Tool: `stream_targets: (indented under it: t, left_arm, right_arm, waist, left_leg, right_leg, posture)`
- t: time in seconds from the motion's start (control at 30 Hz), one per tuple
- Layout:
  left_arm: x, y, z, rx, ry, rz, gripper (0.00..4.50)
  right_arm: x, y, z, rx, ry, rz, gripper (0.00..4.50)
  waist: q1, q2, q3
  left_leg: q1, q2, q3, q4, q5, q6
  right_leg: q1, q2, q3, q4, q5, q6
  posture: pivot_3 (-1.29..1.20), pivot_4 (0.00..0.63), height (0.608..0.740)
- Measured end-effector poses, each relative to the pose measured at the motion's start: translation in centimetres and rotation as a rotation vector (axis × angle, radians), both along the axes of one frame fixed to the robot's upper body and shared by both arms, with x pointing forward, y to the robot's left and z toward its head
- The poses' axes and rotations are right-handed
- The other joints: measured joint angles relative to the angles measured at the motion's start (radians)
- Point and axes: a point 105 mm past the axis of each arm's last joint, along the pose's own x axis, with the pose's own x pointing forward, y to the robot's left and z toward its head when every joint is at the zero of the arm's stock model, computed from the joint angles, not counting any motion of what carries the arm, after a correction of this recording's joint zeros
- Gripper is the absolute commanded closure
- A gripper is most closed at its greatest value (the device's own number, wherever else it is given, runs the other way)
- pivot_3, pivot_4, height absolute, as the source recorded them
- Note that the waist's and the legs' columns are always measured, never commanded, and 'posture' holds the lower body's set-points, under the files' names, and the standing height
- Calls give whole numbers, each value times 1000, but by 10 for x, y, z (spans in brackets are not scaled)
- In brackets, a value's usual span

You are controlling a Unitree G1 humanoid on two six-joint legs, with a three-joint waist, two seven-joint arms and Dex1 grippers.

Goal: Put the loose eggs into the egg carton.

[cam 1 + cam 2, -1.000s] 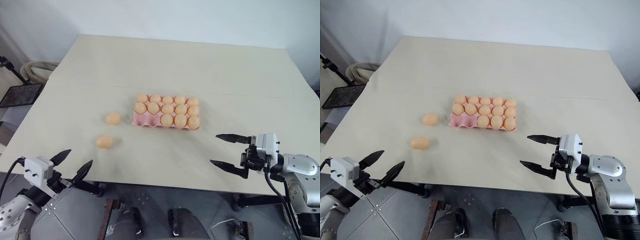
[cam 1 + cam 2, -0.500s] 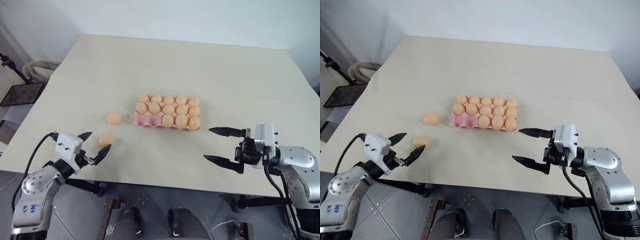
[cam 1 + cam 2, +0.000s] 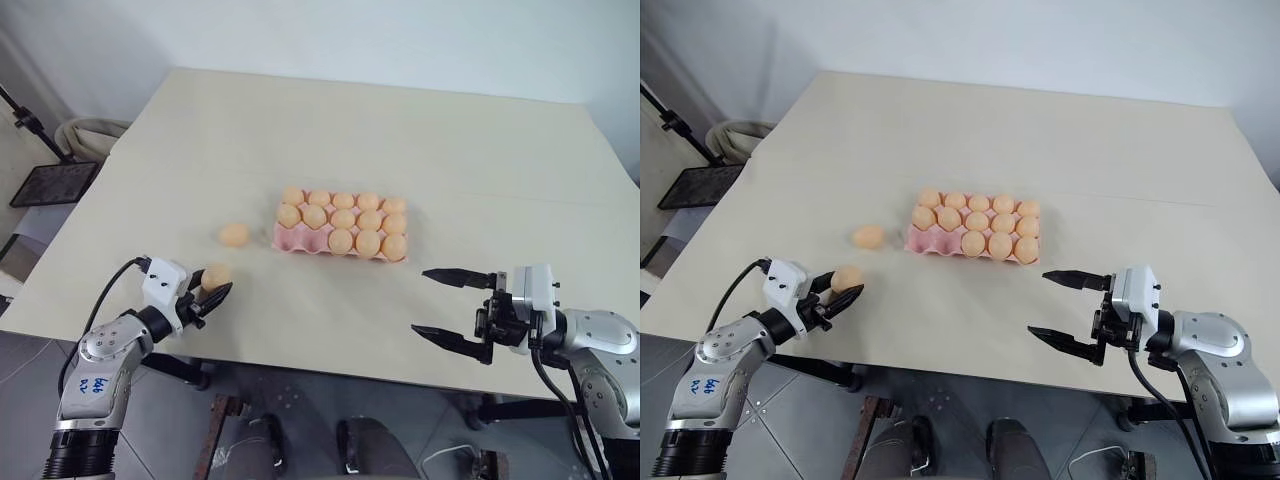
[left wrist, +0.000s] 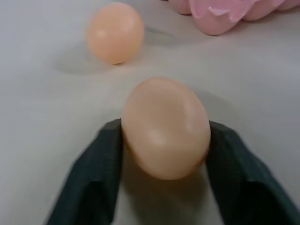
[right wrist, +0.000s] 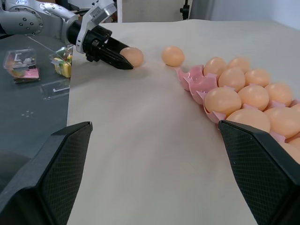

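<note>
Left wrist view: left gripper (image 4: 164, 140) fingers (image 4: 101, 168) clenched on an egg (image 4: 165, 127) lying on the table (image 4: 42, 108), second egg (image 4: 116, 32) just beyond, carton (image 4: 225, 16) corner past it. Head views place both eggs near the table's left edge, carton (image 3: 300, 240) mid-table with two near-left cups bare. Right gripper (image 3: 455, 310), fingers spread wide and grasping nothing, hangs at the front edge right of the carton; bare table between them.
</note>
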Motion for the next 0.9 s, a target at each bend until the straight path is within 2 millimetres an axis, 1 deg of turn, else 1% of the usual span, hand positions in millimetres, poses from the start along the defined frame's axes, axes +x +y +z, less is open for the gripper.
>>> stream_targets:
  t: [0.07,0.17,0.27,0.3,0.33,0.43,0.47,0.57,0.63,0.73,0.83,0.9]
  left_arm:
    - [0,-4,6,-2,-17,-54,2158]
    - [8,-18,28,-4,-78,-146,2158]
    - [24,-43,50,6,-130,-256,2158]
    - [29,-50,54,5,-136,-283,2158]
    - [34,-58,55,2,-138,-308,2158]
    - [52,-84,51,-13,-114,-361,2158]
    - [59,-93,49,-14,-102,-377,2158]
    - [75,-115,52,-15,-109,-402,2158]
    - [85,-126,54,-20,-123,-404,2158]
    - [92,-137,54,-39,-129,-412,2158]
    - [93,-142,50,-49,-109,-434,1579]
    - [92,-143,48,-48,-104,-454,967]
  right_arm:
    - [0,-1,-1,1,3,-12,0]
    - [1,-6,-1,1,0,-42,0]
    - [1,-12,-2,-5,-10,-80,0]
    - [1,-13,-2,-5,-11,-89,0]
    - [1,-13,-3,-4,-10,-97,0]
    - [0,-15,-6,0,2,-127,0]
    - [-2,-15,-6,0,0,-134,0]
    - [-5,-13,-4,2,-12,-149,0]
    - [-8,-11,-3,9,-21,-163,0]
    - [-10,-8,-3,26,-29,-178,0]
    - [-11,-7,-2,34,-35,-194,0]
    - [-12,-7,-1,35,-38,-196,0]
  waist:
    - [1,0,0]
    - [8,0,0]
    - [26,0,0]
    - [28,1,0]
    - [29,1,-1]
    - [37,1,0]
    - [41,1,0]
    - [44,1,0]
    - [45,1,-1]
    - [45,1,0]
    - [44,1,0]
    - [45,1,0]
  left_leg:
    - [0,0,-1,0,0,0]
    - [0,0,-2,0,1,-1]
    - [0,-1,-2,1,1,0]
    - [0,-1,-2,1,1,0]
    - [0,-2,-2,1,1,0]
    - [-1,-1,-2,3,2,1]
    - [-1,-1,-2,3,4,5]
    - [-1,0,-2,4,6,3]
    - [-1,0,-2,5,6,3]
    - [-1,0,-2,6,6,3]
    - [-1,0,-2,8,6,3]
    - [-1,1,-3,8,6,3]
  right_leg:
    - [0,0,-1,0,0,0]
    - [0,0,-2,0,0,0]
    - [1,0,-2,0,0,0]
    - [1,0,-2,0,0,0]
    - [1,0,-2,0,0,0]
    - [0,1,-2,0,0,1]
    - [0,1,-1,1,0,1]
    - [0,2,-1,2,0,1]
    - [0,3,-1,3,0,2]
    - [0,3,-1,5,0,2]
    - [-1,3,-1,7,-1,2]
    - [-1,3,-1,8,-1,2]
  posture:
    - [0,150,740]
    - [0,150,740]
    - [0,150,740]
    - [0,150,740]
    - [0,150,740]
    - [0,150,740]
    - [0,150,740]
    - [0,150,740]
    - [0,150,740]
    - [0,150,740]
    - [0,150,740]
    - [0,150,740]
